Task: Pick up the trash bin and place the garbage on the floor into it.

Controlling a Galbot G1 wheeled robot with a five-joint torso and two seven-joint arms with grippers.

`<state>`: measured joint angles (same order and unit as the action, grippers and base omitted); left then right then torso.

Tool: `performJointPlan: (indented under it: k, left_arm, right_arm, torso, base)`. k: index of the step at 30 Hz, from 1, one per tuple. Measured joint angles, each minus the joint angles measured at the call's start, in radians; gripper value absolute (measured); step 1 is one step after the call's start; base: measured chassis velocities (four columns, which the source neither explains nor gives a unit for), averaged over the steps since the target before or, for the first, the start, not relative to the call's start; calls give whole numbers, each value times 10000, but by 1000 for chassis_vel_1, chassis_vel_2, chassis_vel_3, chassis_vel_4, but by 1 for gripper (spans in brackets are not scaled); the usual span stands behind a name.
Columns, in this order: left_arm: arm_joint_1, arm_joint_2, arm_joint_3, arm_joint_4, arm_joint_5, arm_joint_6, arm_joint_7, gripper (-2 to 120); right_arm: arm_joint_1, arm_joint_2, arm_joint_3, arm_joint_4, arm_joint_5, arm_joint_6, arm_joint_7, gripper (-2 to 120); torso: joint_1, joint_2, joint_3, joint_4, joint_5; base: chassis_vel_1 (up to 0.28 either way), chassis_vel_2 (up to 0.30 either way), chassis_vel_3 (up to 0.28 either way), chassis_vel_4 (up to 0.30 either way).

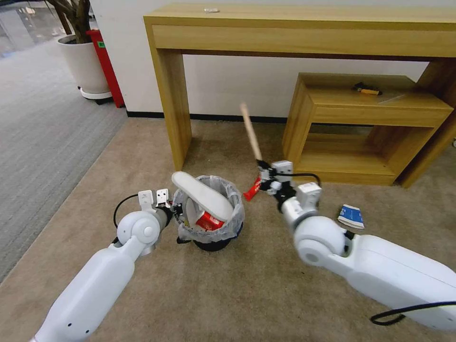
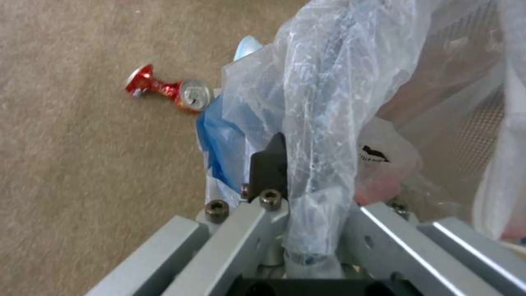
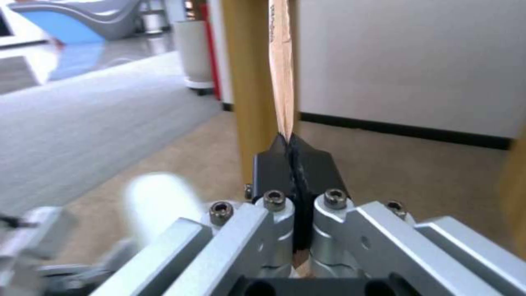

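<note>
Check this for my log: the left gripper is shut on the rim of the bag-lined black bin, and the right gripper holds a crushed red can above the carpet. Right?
One detail is wrong. The right gripper is shut on a thin wooden stick, not a can, as the right wrist view shows. The crushed red can lies on the beige carpet. The left gripper does clamp the rim of the bag-lined black bin.

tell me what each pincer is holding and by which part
The right pincer is shut on the wooden stick at its lower end, the stick pointing up. The left pincer is shut on the trash bin at its bag-lined rim.
</note>
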<state>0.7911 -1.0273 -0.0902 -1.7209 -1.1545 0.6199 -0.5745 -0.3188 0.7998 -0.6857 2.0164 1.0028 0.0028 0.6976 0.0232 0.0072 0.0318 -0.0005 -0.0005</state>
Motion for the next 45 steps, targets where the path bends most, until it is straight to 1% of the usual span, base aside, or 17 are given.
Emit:
performJointPlan:
  k: [1,4,5,8,16,21,29,36,43,45]
  left_arm:
    - [0,0,0,0,0,0,0,0]
    - [-142,-56,76,51,-47,0,-29,0]
    - [-142,-56,76,51,-47,0,-29,0]
    - [-319,-108,119,122,-107,0,-70,0]
    - [-738,-117,247,216,-374,1,-197,0]
    - [-853,-101,279,104,-557,30,-318,0]
    - [-925,13,314,-394,-811,64,-504,0]
    - [-793,-9,316,-735,-841,73,-522,0]
    - [-695,-35,329,-737,-809,75,-514,0]
    - [-698,-70,336,-609,-791,75,-489,0]
  right_arm:
    - [0,0,0,0,0,0,0,0]
    - [404,465,-506,-343,7,-2,39,0]
    - [404,465,-506,-343,7,-2,39,0]
    - [553,787,-1036,-664,-69,20,40,0]
    - [407,1191,-1604,-1092,-249,77,70,0]
    - [125,1244,-1696,-1284,-387,125,35,0]
    - [-567,1285,-1675,-1758,-750,297,-147,0]
    - [-872,1367,-1638,-1992,-861,323,-190,0]
    - [-1074,1426,-1605,-2106,-914,268,-191,0]
    - [-1096,1452,-1589,-2101,-881,218,-183,6]
  torso:
    - [0,0,0,0,0]
    - [0,0,0,-4,1]
    - [0,0,0,-4,1]
    - [0,0,0,-2,3]
    - [0,0,-1,-2,3]
    - [0,0,-1,-3,3]
    - [-1,0,-1,-3,3]
    - [-1,0,-2,-3,3]
    - [-1,0,-1,-2,4]
    - [-1,0,-2,-3,3]
  base:
    - [0,0,0,0]
    - [0,0,0,0]
    - [0,0,0,0]
    - [0,0,0,0]
    - [0,0,0,0]
    - [0,0,0,0]
    - [0,0,0,0]
    - [0,0,0,0]
    - [0,0,0,0]
    - [0,0,0,0]
